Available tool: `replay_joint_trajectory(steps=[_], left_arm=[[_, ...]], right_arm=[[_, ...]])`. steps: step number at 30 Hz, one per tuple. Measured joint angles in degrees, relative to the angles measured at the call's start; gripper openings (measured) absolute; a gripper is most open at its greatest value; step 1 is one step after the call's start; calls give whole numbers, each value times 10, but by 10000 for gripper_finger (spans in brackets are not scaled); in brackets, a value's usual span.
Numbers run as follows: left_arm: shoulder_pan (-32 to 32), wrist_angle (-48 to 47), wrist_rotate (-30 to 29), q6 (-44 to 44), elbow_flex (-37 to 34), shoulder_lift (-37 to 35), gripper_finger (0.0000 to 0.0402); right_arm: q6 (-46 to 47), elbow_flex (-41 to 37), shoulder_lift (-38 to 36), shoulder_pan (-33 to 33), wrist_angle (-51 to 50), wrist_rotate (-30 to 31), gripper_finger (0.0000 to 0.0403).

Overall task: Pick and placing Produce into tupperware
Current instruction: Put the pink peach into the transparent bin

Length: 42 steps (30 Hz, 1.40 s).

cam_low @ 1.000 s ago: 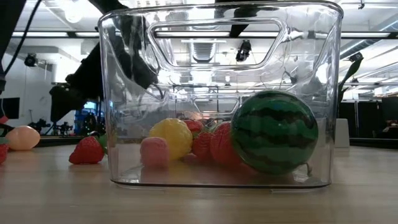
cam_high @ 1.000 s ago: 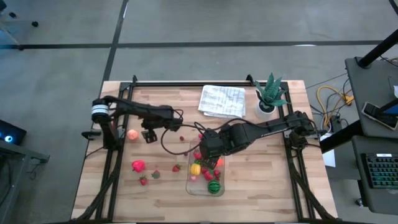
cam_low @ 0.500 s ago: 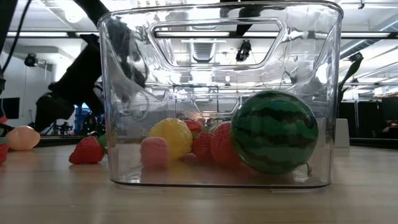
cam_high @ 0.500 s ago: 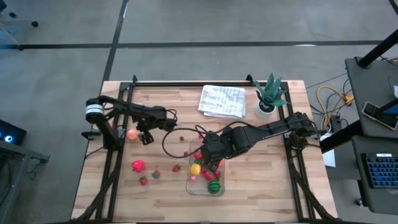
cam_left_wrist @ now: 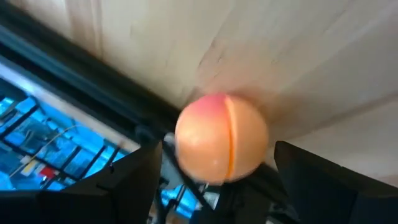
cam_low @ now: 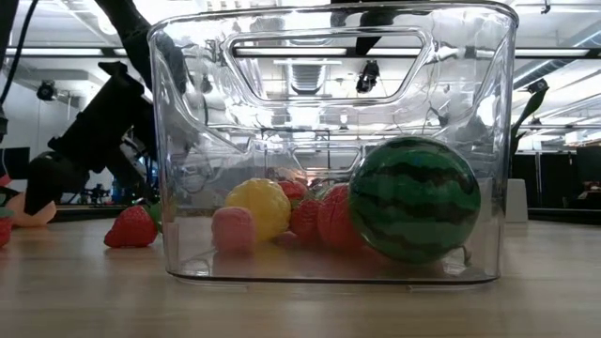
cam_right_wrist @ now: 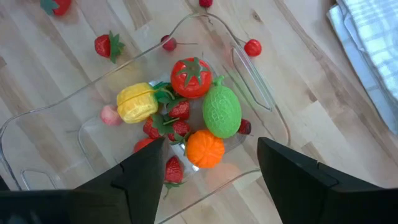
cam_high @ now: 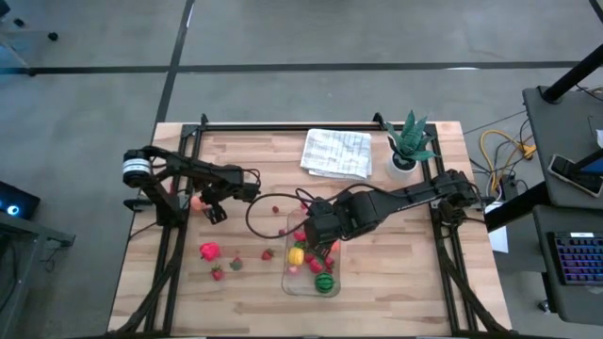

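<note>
Left gripper (cam_left_wrist: 214, 180) fingers spread around my smooth seamed peach (cam_left_wrist: 222, 146) near bench's left edge, right gripper (cam_right_wrist: 208, 171) parted above clear tupperware (cam_right_wrist: 249, 74).

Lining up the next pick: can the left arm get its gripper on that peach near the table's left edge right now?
Probably yes. The left gripper is open with the peach centred just ahead between its fingers, nothing in between. The table's edge rail runs close behind it.

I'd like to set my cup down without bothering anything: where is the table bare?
Bare wood lies along the near edge right of the tupperware, and in the far-left corner beyond the left gripper. Crowded: loose strawberries left of the tupperware; cloth and plant at the far edge.
</note>
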Motion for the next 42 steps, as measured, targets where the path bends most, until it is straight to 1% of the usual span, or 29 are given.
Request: replay_joint_trajectory(steps=[8,16,30,34,39,42], left_arm=[[0,3,2,-1,-5,0,294],[0,34,15,-1,-49,0,294],[0,66,15,1,-51,0,293],[0,68,15,2,-52,0,276],[0,69,14,2,-50,0,234],[0,66,13,-2,-39,0,224]], right_arm=[[6,0,0,0,0,0,242],[6,0,0,0,2,0,242],[2,0,0,0,2,5,242],[2,0,0,0,2,5,242],[2,0,0,0,2,5,242],[1,0,0,0,2,5,242]])
